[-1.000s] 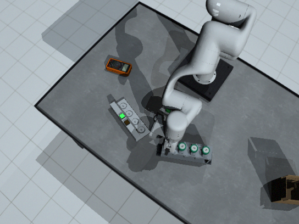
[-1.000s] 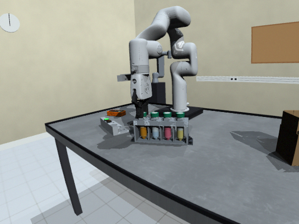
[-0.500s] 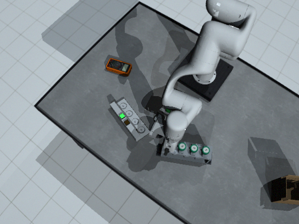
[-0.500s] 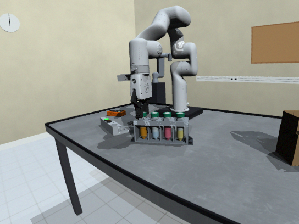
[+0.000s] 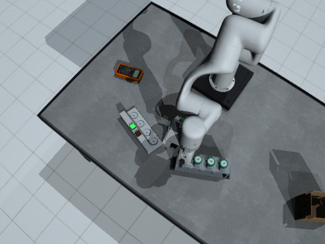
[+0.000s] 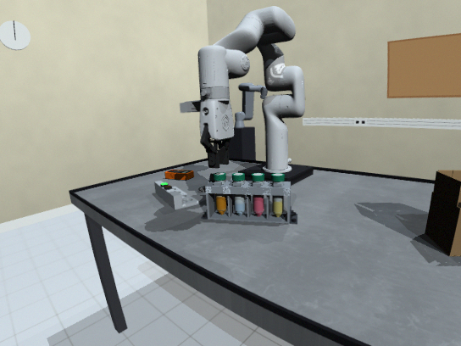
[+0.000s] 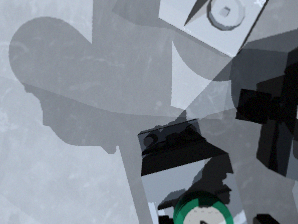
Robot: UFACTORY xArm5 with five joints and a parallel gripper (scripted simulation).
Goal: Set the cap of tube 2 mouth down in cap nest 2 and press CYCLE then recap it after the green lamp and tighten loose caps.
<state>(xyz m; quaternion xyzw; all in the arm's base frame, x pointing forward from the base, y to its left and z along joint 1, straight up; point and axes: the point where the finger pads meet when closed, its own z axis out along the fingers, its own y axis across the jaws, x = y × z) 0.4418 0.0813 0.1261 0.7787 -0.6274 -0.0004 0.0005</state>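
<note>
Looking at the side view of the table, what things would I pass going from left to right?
Grey cap tray with the orange multimeter behind it → grey tube rack holding four green-capped tubes → brown cardboard box at the right edge.

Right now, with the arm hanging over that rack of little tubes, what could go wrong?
1. The fingers hang slightly open just above the end cap of the tube rack; moving sideways before lifting could clip that cap or nudge the rack.
2. All four caps sit on their tubes, but tightness cannot be judged by eye; one may be loose.
3. The green key lies mostly hidden under the arm, so a press could miss.
</note>
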